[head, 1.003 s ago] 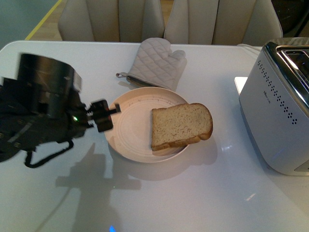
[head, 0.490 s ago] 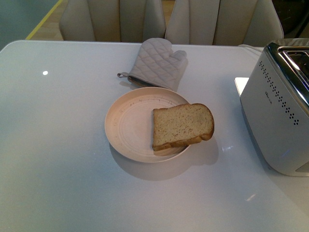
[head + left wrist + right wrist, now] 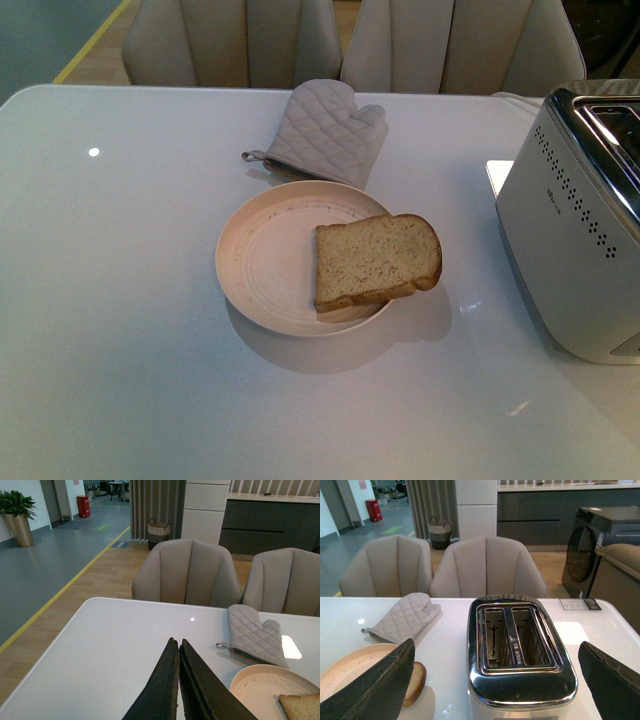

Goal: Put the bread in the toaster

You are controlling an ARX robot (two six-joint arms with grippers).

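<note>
The bread (image 3: 375,262) lies flat on the plate (image 3: 260,260) near the middle of the table (image 3: 120,330). It sits on the side of the plate nearest the toaster (image 3: 575,230), and its rounded top hangs out past the plate's rim. The toaster stands at the table's right edge with its two slots (image 3: 517,637) facing up and empty. An oven mitt (image 3: 320,130) lies just beyond the plate, towards the far edge, and touches neither the bread nor the toaster.

No arm shows in the front view, so nothing has been picked up yet. The left gripper (image 3: 178,645) has its fingers pressed together with nothing between them. The right gripper (image 3: 496,647) is spread wide and empty, and it looks down on the toaster with the slice off to one side.

The step in hand is probably reaching for and grasping the slice, and the right arm seems better placed for it. The overhanging end is the best place to grip, because a finger can slide under the crust there without scraping the plate. That end may be clear of the table, but the front view does not settle it. The grip should be light so the crumb is not crushed. The slice should be held on its flat faces so it can then be turned on edge and lined up with a slot.
</note>
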